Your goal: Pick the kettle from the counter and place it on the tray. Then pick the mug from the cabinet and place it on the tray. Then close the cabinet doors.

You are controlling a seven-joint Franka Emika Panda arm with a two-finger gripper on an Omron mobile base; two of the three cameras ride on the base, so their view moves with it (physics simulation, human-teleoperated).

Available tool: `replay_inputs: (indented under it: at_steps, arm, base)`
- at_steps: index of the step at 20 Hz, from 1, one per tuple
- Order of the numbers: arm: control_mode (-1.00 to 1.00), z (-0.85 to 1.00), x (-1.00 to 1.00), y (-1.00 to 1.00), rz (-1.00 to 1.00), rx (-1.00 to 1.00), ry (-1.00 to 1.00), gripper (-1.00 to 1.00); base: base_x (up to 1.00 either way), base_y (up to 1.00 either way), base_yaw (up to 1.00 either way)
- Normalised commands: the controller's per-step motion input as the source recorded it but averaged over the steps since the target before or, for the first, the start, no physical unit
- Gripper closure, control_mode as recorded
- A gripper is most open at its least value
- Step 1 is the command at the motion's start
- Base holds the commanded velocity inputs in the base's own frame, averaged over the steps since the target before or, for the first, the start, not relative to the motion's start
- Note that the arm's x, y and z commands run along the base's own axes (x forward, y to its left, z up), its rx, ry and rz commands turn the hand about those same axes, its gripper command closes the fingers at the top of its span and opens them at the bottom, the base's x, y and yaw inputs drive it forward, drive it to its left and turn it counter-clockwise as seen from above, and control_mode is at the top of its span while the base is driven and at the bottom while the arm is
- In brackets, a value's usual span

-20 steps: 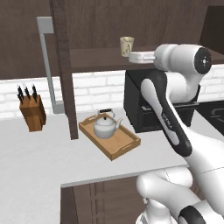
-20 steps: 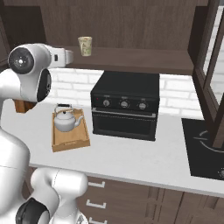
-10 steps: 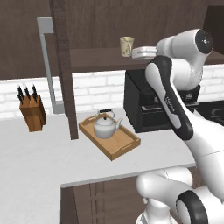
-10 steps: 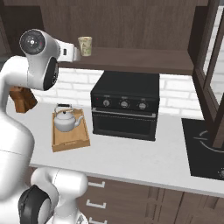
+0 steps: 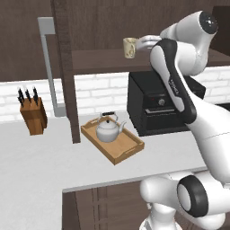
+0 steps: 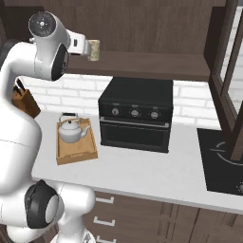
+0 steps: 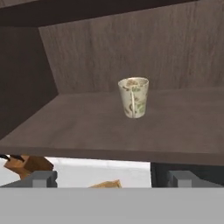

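While the kettle [image 5: 108, 130] is sitting upright on the wooden tray [image 5: 128, 150] toward the back of the counter [image 6: 156, 171], the knife block [image 5: 32, 114] is standing well to its left and the black oven [image 6: 135, 114] is sitting just beside the tray on the other side. Above, the gripper [image 7: 111, 178], fingers spread wide and holding nothing, is hovering level with the cabinet [image 7: 183, 61] shelf edge. Farther in, the mug [image 7: 133, 97] is standing upright on the shelf, unobstructed. One cabinet door [image 5: 47, 67] is hanging open past the side post.
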Motion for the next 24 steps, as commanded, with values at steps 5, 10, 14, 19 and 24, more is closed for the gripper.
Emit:
replay_inputs:
  at_steps: [5, 10, 14, 19, 24]
  arm:
    - [-1.00, -0.01, 0.09, 0.00, 0.00, -0.03, -0.11, -1.00]
    - [-1.00, -0.03, 0.01, 0.00, 0.00, -0.07, -0.13, -1.00]
    - [-1.00, -0.04, 0.03, 0.00, 0.00, -0.06, 0.00, -1.00]
    - [-1.00, -0.03, 0.20, 0.00, 0.00, -0.01, 0.00, -1.00]
    - [-1.00, 0.00, 0.47, 0.00, 0.00, 0.00, -0.01, -1.00]
  base:
    - [0.00, 0.00, 0.00]
    - [0.00, 0.00, 0.00]
    - [0.00, 0.00, 0.00]
    - [0.00, 0.00, 0.00]
    - [0.00, 0.00, 0.00]
